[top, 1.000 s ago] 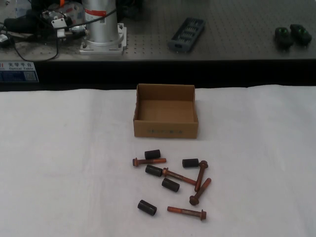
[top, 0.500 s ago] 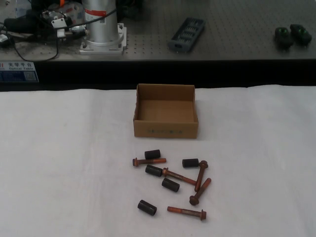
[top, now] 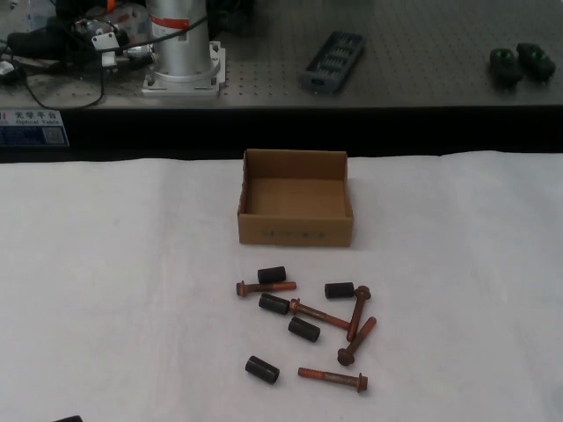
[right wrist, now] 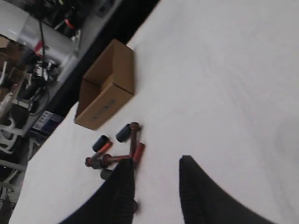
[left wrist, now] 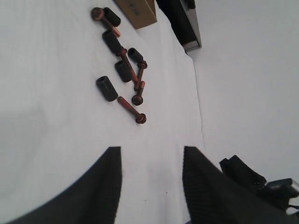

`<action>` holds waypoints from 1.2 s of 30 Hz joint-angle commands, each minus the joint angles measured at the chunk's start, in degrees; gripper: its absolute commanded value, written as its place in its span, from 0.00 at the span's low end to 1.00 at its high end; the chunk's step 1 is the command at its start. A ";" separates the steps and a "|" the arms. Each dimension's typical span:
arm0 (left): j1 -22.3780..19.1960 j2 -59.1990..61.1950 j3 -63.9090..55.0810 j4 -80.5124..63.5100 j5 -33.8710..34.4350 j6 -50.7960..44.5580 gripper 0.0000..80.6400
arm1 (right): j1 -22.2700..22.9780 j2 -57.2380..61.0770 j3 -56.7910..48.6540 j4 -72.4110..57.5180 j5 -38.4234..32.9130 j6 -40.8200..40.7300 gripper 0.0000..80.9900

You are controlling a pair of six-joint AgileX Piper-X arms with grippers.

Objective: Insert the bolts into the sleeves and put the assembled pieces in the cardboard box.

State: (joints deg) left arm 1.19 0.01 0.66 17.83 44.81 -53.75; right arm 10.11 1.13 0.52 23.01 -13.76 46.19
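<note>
Several rusty orange bolts [top: 321,314] and several short black sleeves [top: 304,330] lie loose on the white cloth in front of the open cardboard box [top: 295,230]. No bolt sits in a sleeve. My left gripper [left wrist: 152,186] is open above bare cloth, short of the nearest bolt [left wrist: 131,109] and sleeve [left wrist: 107,88]. The box [left wrist: 138,11] lies beyond the pile. My right gripper [right wrist: 156,191] is open too, with nothing between its fingers, and is apart from the bolts [right wrist: 135,135], the sleeves [right wrist: 124,132] and the box [right wrist: 105,91].
A dark tip of an arm [top: 69,419] pokes in at the near left edge of the cloth. Behind the cloth runs a perforated bench with a metal column [top: 180,44], a black tray [top: 332,60] and cables. Wide bare cloth lies on both sides of the pile.
A dark tip of an arm has come into the high view at the near left edge. The bolts, sleeves and box have not moved.
</note>
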 commanded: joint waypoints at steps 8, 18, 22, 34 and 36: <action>0.17 0.00 -0.66 -1.26 -7.24 -0.13 0.39 | 0.45 17.48 -5.78 -4.48 -7.19 -11.97 0.22; 0.17 0.00 -0.66 -1.26 -7.24 0.40 0.39 | 5.89 51.41 -24.31 -4.20 -13.85 -37.55 0.36; 0.17 0.00 -0.66 -1.26 -7.24 0.40 0.39 | 8.37 63.01 -31.22 -2.51 -13.85 -38.86 0.40; 0.17 0.00 -0.66 -1.26 -7.24 0.40 0.39 | 20.21 82.81 -47.71 1.97 -3.02 -26.79 0.33; 0.17 0.00 -0.66 -1.26 -7.24 0.40 0.39 | 21.26 85.63 -49.97 2.88 -1.60 -24.61 0.33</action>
State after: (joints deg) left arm 1.19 0.01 0.66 17.83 37.49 -53.75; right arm 30.89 85.93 -48.16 25.29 -16.38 20.43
